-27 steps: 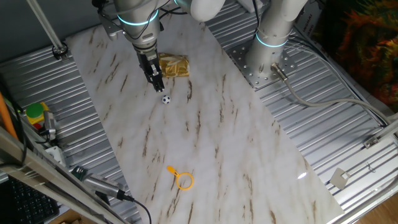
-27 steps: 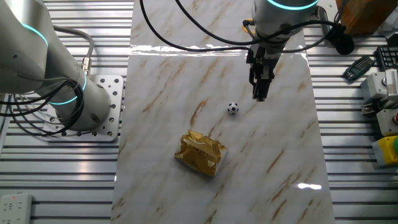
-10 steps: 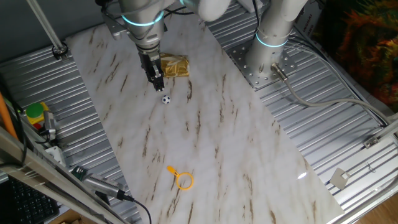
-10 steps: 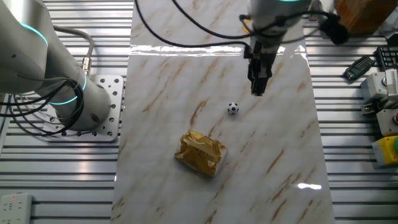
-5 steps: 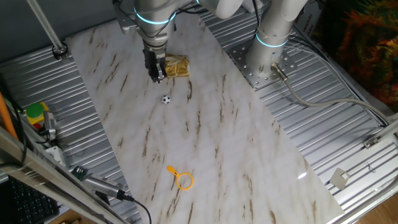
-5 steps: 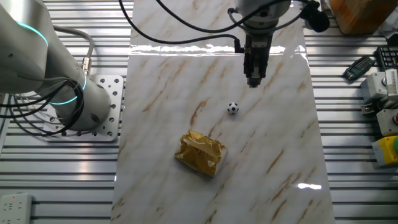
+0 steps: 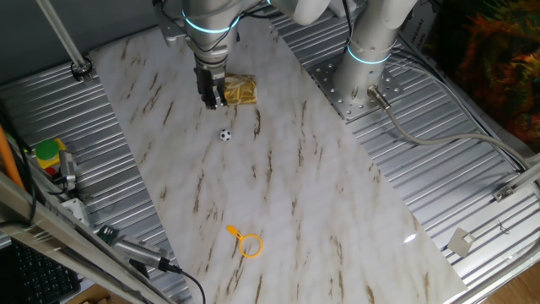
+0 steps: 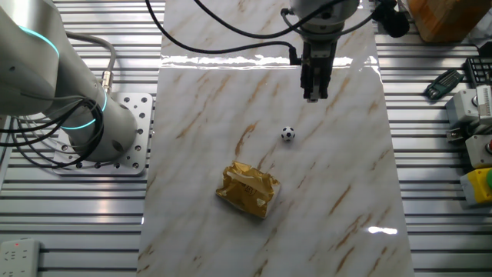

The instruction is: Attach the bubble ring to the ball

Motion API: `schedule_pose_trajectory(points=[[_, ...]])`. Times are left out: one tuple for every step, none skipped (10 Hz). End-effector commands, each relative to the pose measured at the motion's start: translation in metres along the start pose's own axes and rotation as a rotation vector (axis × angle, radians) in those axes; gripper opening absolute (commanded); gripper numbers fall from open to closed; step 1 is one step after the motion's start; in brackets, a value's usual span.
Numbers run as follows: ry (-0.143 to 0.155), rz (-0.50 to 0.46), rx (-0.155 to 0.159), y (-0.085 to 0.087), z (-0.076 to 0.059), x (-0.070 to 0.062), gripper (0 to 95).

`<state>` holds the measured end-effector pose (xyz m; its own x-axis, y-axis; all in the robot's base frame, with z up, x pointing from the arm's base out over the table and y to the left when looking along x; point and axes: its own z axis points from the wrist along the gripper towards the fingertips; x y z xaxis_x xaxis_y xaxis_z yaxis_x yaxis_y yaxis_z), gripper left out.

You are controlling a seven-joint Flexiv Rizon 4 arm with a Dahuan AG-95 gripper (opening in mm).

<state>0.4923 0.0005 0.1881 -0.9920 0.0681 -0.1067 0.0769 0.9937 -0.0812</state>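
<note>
Jaws first: on my screens the two fingers of the gripper (image 7: 213, 103) hang straight down with at most a thin gap between their tips, and I see nothing held between them; the gripper (image 8: 311, 94) in the other fixed view shows the same slim, empty profile, raised clear of the marble-patterned tabletop (image 7: 278, 194). I read the ball (image 7: 224, 134), white with black patches, as lying on the tabletop a little nearer than the fingertips, apart from them. In the other fixed view the ball (image 8: 287, 134) sits below and slightly left of the gripper, again without contact. A crumpled gold foil wrapper (image 7: 235, 89) lies just to the right of the fingers in one fixed view; in the other fixed view the foil wrapper (image 8: 248, 189) rests nearer than the ball, to its left. The bubble ring (image 7: 248, 243), an orange-yellow hoop with a short handle, lies flat at the near end of the tabletop, well apart from ball and gripper; I find it only in that one view. The arm's white base (image 7: 369, 61) stands on the ribbed metal bench (image 7: 472, 203) at the far right.
</note>
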Motion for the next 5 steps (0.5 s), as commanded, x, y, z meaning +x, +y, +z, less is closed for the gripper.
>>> schedule_pose_trajectory(points=[[0.004,-0.001,0.0,0.001,-0.0046,0.0039,0.0],[0.002,-0.002,-0.002,0.0012,-0.0049,0.0038,0.0],[0.006,-0.001,0.001,0.0012,-0.0049,0.0037,0.0],[0.009,0.004,0.002,0.0012,-0.0049,0.0037,0.0],[0.008,0.006,0.002,0.0013,-0.005,0.0035,0.0]])
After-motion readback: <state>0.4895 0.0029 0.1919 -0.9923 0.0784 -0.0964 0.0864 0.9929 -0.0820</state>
